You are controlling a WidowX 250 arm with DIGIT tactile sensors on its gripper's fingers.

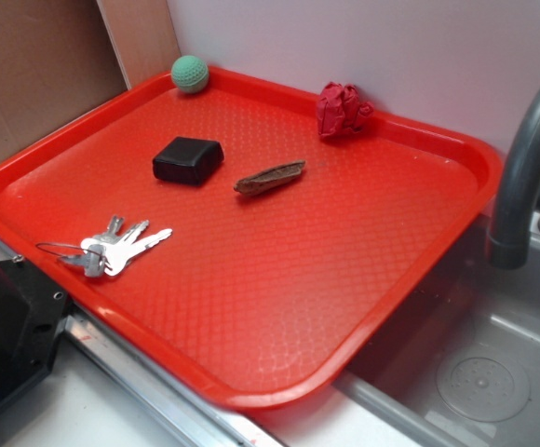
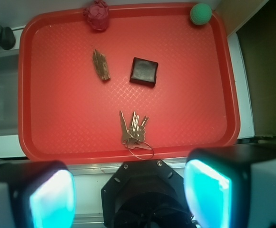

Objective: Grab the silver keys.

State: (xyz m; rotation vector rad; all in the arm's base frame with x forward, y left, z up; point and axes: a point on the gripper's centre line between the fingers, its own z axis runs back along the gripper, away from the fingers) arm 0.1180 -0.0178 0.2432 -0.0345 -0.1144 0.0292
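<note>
Tray [image 1: 419, 279], red textured plastic with a raised rim, set beside a grey sink basin [image 1: 475, 372] and a dark grey curved faucet [image 1: 521, 168]. Contents:

- Bunch of shiny silver metal keys [image 1: 121, 247] fanned on a thin wire ring, lying flat near one tray edge; in the wrist view the keys [image 2: 132, 128] sit closest to the gripper, ring toward the rim.
- Black rounded square block [image 1: 188, 159], near the tray's middle.
- Brown pod-like stick [image 1: 270, 177], just beside the block, apart from it.
- Green textured ball [image 1: 190, 74], in a far corner against the rim.
- Crumpled dark red wad [image 1: 343, 110], by the far rim.

Gripper [image 2: 128, 194]: fingers [image 2: 207, 192] spread wide, nothing between them, off the tray beyond the keys' edge.
</note>
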